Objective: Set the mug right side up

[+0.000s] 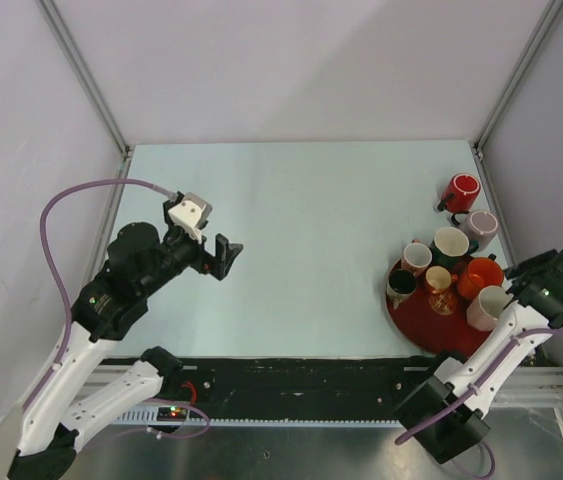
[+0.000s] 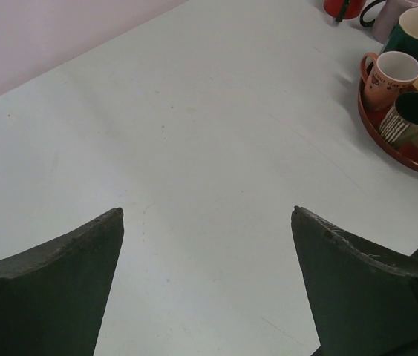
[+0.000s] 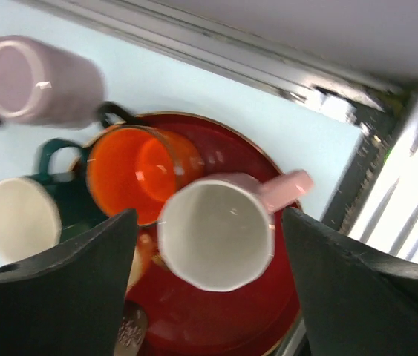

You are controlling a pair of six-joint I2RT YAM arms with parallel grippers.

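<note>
Directly beneath the right gripper (image 3: 209, 215), a pink mug (image 3: 216, 233) stands upright with its white inside showing, on a red tray (image 3: 216, 319). The gripper's two dark fingers (image 3: 82, 289) are spread wide, one on either side of that mug, and nothing is held between them. Just past the pink mug, further from the hand, sits an orange mug (image 3: 131, 170), mouth up. Off to that hand's left is a dark green mug (image 3: 15, 215) with a cream inside.

The one that matters is the pale lilac mug (image 3: 38, 78). It is bottom up, flat base facing the ceiling. It sits beyond the tray's far rim on the table (image 1: 291, 230), well ahead of the right hand's fingers and apart from them. A red mug (image 1: 458, 190) stands just behind it, nearer the back wall.

Over on the other side, the left gripper (image 1: 226, 255) hangs above bare table, jaws parted and carrying nothing. From its own camera the tray and the mugs lie far ahead and to its right, well apart from it.
</note>
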